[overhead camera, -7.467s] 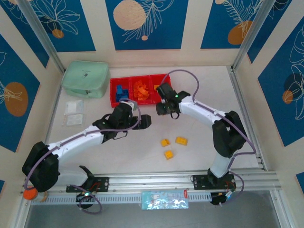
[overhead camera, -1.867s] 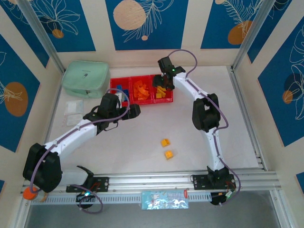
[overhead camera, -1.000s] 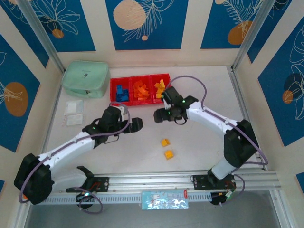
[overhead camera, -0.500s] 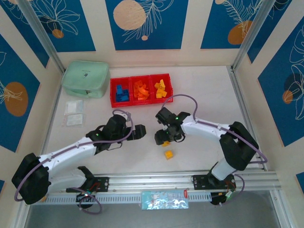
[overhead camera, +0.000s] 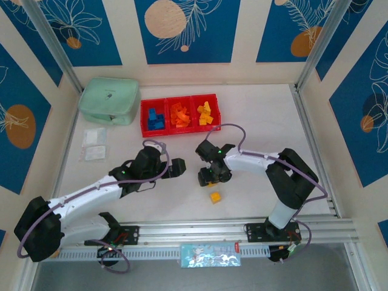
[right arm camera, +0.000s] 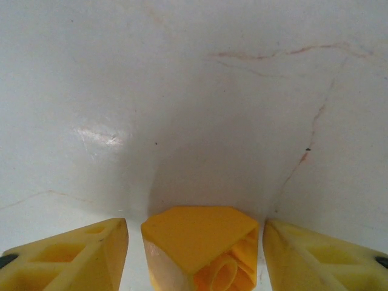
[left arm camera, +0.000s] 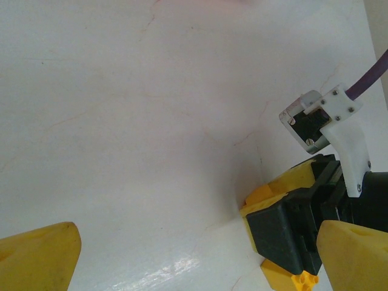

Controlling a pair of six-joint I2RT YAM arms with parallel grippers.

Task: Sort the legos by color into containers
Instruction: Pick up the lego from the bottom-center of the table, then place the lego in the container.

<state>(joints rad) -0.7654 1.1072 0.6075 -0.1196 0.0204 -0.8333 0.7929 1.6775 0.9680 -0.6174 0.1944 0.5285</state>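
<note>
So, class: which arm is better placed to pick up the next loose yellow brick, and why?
Right. The right gripper straddles a yellow brick on the table, one finger on each side with thin gaps. The left gripper hangs open to its side, holding nothing.

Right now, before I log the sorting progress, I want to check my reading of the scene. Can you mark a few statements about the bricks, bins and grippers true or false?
1. The right gripper straddles a yellow brick on the table. True.
2. The left gripper holds a brick. False: it is open and empty.
3. The blue bricks are in the middle bin. False: they are in the left bin; the middle one holds orange bricks.
4. A second yellow brick lies loose on the table. True.
5. The green pouch sits right of the bins. False: it sits left of them.
</note>
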